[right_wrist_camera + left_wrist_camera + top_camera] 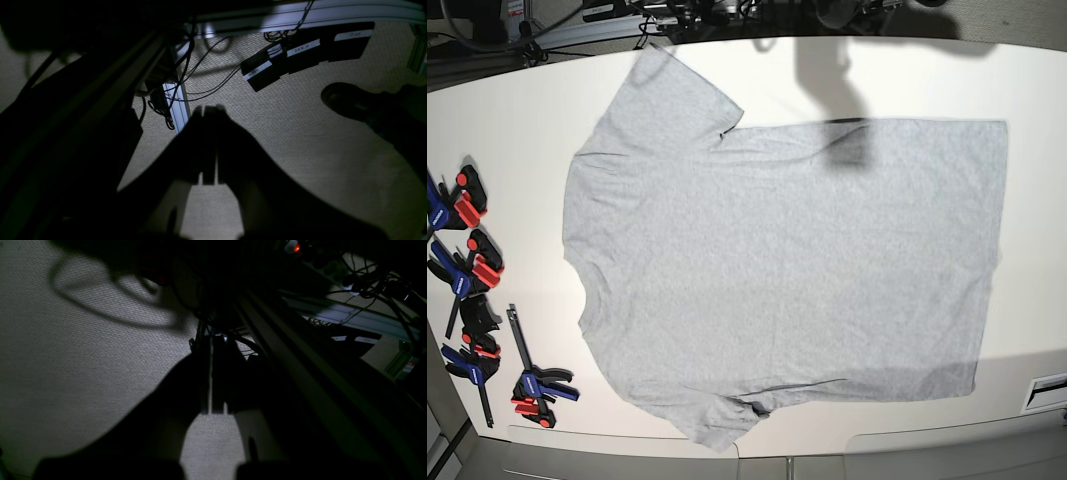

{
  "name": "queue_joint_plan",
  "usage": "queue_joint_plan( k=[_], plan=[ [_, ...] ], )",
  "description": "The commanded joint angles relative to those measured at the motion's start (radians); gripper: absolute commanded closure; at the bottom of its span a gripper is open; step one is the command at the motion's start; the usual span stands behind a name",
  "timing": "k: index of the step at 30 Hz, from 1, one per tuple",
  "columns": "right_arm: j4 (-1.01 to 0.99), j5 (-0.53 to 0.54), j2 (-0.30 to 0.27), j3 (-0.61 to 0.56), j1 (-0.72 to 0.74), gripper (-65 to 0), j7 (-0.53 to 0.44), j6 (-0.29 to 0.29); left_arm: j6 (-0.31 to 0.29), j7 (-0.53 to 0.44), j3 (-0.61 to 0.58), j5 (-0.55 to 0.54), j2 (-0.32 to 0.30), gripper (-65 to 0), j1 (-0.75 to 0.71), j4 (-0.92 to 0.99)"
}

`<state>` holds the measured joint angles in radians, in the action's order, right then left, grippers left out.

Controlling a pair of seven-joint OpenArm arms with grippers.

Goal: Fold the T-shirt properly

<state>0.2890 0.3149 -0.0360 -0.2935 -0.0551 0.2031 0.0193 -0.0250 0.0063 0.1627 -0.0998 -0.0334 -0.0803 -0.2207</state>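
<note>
Hanging beside the table over the carpet floor (300, 150), my right gripper (209, 111) has its jaws pressed together and holds nothing. My left gripper (213, 340) is the same, fully closed and empty, with an aluminium rail (350, 315) at two o'clock from it. On the white table (517, 130) the T-shirt (787, 270) lies flat, plain side up, collar toward nine o'clock. Red-and-blue clamps (467, 270) lie at its nine o'clock edge.

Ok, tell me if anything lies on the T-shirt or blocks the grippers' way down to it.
Nothing visible does. The T-shirt lies spread flat on the white table with nothing on it. The clamps sit apart, off its collar end. Neither gripper shows in the base view.
</note>
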Motion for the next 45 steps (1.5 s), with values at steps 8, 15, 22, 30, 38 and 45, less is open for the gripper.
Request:
queue_joint_plan(
  k=[8, 15, 22, 30, 38, 45],
  plan=[
    [0.007, -0.002, -0.003, -0.001, 0.002, 0.0, -0.004, 0.006, 0.009, -0.006, -0.001, -0.002, 0.0, 0.0, -0.006, -0.005],
    [0.007, -0.002, -0.003, -0.001, 0.002, 0.0, -0.004, 0.006, 0.01, -0.005, -0.001, -0.002, 0.0, 0.0, -0.006, -0.01],
    [0.007, -0.002, -0.003, -0.001, 0.002, 0.0, -0.004, 0.006, 0.009, -0.005, -0.001, -0.002, 0.0, 0.0, -0.006, -0.01],
    [0.007, -0.002, -0.008, -0.001, -0.02, 0.0, -0.005, 0.011, 0.01, -0.006, -0.001, -0.006, -0.001, 0.0, -0.072, -0.094],
    [0.013, -0.002, -0.014, -0.001, -0.108, 0.0, -0.118, 0.012, 0.009, -0.002, -0.001, -0.129, -0.026, 0.0, -0.267, -0.347],
    [0.156, 0.002, -0.017, -0.001, -0.235, 0.0, -0.19, 0.074, 0.01, -0.002, -0.001, -0.166, -0.075, 0.0, -0.439, -0.55]
  ],
)
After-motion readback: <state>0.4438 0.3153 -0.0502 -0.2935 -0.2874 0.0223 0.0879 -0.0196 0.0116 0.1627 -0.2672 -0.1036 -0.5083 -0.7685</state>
